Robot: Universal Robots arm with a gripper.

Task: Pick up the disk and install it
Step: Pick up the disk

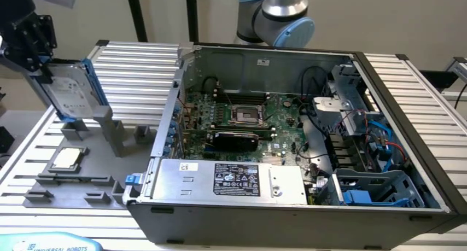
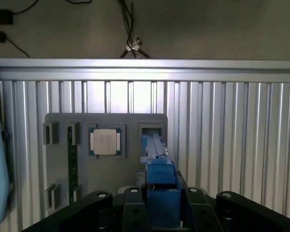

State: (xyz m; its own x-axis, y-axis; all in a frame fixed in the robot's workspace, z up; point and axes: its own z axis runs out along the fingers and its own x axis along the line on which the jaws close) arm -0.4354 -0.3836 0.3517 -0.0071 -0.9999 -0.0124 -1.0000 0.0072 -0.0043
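The disk [image 1: 69, 92], a silver-grey drive with a white label in a blue carrier bracket, hangs upright and slightly tilted at the exterior view's left. My gripper [image 1: 38, 62] is shut on its upper end. Its lower end sits just above an upright slot of the grey fixture [image 1: 80, 185]. In the wrist view the blue carrier edge [image 2: 157, 164] runs from between my gripper [image 2: 159, 210] jaws toward the fixture slot [image 2: 152, 129].
An open computer case [image 1: 408, 98] lies at the exterior view's right, with a motherboard [image 1: 241, 114], a large grey box [image 1: 226, 180] and a blue drive bay [image 1: 372, 191] inside. A small square chip [image 1: 65, 158] rests on the fixture. Everything stands on a ribbed metal table [image 1: 139, 59].
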